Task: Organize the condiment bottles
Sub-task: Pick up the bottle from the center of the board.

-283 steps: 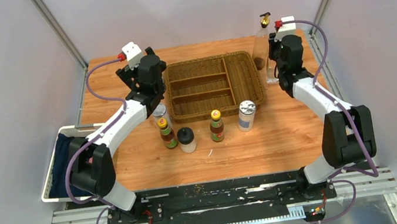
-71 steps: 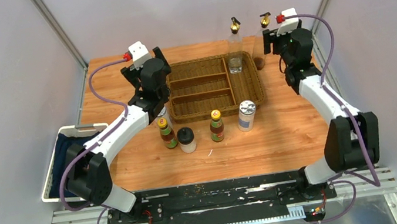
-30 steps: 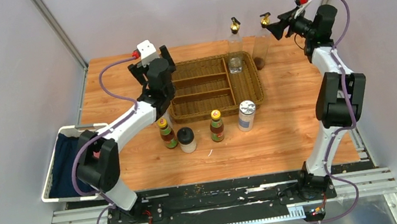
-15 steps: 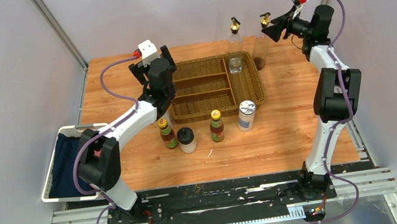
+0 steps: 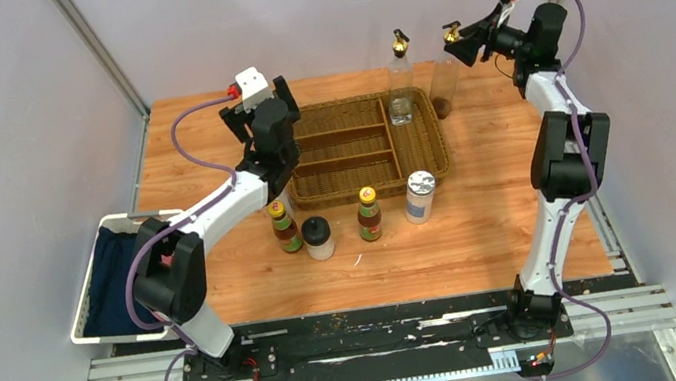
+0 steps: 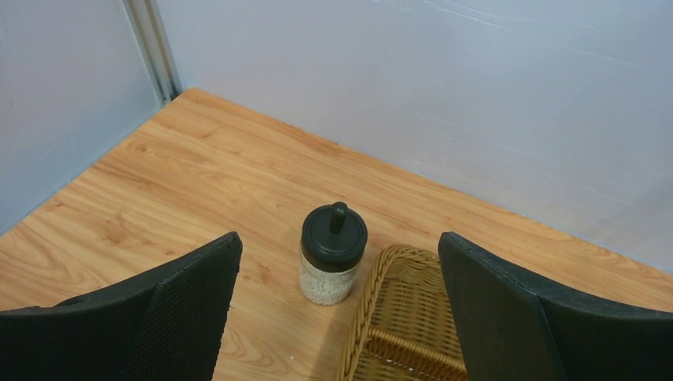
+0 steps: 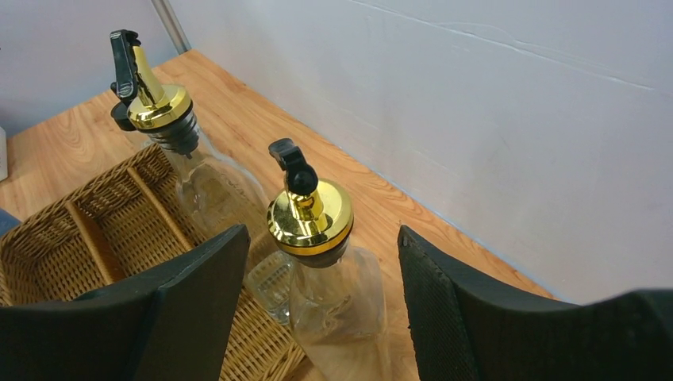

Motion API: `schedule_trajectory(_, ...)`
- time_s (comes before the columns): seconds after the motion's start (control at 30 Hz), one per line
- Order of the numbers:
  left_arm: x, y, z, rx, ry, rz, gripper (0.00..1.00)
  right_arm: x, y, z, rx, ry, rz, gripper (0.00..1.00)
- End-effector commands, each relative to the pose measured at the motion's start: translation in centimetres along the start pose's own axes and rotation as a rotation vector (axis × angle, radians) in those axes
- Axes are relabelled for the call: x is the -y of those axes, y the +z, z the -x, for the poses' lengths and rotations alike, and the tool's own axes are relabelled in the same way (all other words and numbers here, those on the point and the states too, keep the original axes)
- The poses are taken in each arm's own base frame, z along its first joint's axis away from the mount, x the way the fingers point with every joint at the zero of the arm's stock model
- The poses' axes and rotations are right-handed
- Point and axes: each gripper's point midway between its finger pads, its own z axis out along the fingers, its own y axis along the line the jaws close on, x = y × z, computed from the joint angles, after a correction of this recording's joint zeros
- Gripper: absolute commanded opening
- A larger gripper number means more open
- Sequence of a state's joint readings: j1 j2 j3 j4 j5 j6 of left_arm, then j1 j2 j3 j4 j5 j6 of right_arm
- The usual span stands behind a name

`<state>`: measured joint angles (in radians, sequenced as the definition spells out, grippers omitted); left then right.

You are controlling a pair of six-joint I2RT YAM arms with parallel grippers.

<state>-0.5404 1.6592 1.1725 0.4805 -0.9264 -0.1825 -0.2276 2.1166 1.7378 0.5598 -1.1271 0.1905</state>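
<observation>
Right wrist view: the right fingers (image 7: 190, 317) are standing wide apart and holding nothing. Centred in the gap ahead of them, a clear glass cruet (image 7: 333, 309) with a gold pour spout is standing upright on the wooden desk (image 7: 381, 198), just outside the corner of a brown wicker tray (image 7: 87, 214). The fingers appear to be clear of the glass, though contact is hard to judge. A second cruet (image 7: 210, 186) of the same kind is standing upright inside the tray's end compartment, near the first.

Left wrist view: the left fingers (image 6: 182, 309) are likewise gaping wide and carrying nothing, hovering over the desk. A black-lidded jar (image 6: 333, 254) of pale grains is sitting ahead between them, just beside the tray's corner.

Top external view: a sauce bottle (image 5: 285, 229), a second black-lidded jar (image 5: 319, 239), another sauce bottle (image 5: 369, 216) and a silver-lidded shaker (image 5: 421, 196) are waiting in a row on the desk, in front of the tray.

The right arm seems to be lining up to grip the cruet on the desk and seat it in the tray. Doing this well probably means closing on the glass neck below the gold collar, since the spout lever could slip. It also means keeping the tall bottle upright, lifting it clear of the wicker rim, and steering wide of its twin.
</observation>
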Motion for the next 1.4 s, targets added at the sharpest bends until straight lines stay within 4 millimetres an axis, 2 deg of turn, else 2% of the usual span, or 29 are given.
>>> schedule_trajectory(0.0, 0.3, 0.2, 1.0, 0.036, -0.024, 0.022, 1.0, -0.2, 0.8, 0.0, -0.005, -0.005, 0.039, 0.72)
schedule_trajectory(0.4, 0.0, 0.1, 1.1, 0.044, -0.017, 0.029, 1.0, -0.4, 2.5, -1.4, -0.039, 0.009, 0.058, 0.71)
schedule_trajectory(0.63, -0.2, 0.1, 0.9, 0.046, -0.01, 0.033, 1.0, -0.6, 3.5, -1.9, -0.059, 0.005, 0.068, 0.67)
schedule_trajectory(0.8, -0.4, 0.0, 0.7, 0.05, -0.006, 0.037, 1.0, -0.4, 3.7, -2.4, -0.071, 0.009, 0.064, 0.6)
schedule_trajectory(0.87, -0.4, 0.0, 0.8, 0.052, -0.007, 0.037, 1.0, -0.2, 3.7, -2.7, -0.076, 0.011, 0.058, 0.56)
schedule_trajectory(1.0, -0.4, 0.1, 0.7, 0.051, -0.006, 0.037, 1.0, 0.0, 3.7, -2.9, -0.08, 0.01, 0.046, 0.4)
schedule_trajectory(1.13, -0.4, 0.0, 0.7, 0.051, -0.009, 0.036, 1.0, 0.0, 3.6, -2.7, -0.081, 0.003, 0.039, 0.2)
schedule_trajectory(1.23, -0.3, 0.0, 0.8, 0.052, -0.011, 0.033, 1.0, 0.0, 3.6, -2.6, -0.083, -0.002, 0.034, 0.01)
schedule_trajectory(1.37, -0.4, 0.0, 0.8, 0.052, -0.016, 0.031, 1.0, -0.2, 3.6, -2.3, -0.084, -0.003, 0.034, 0.0)
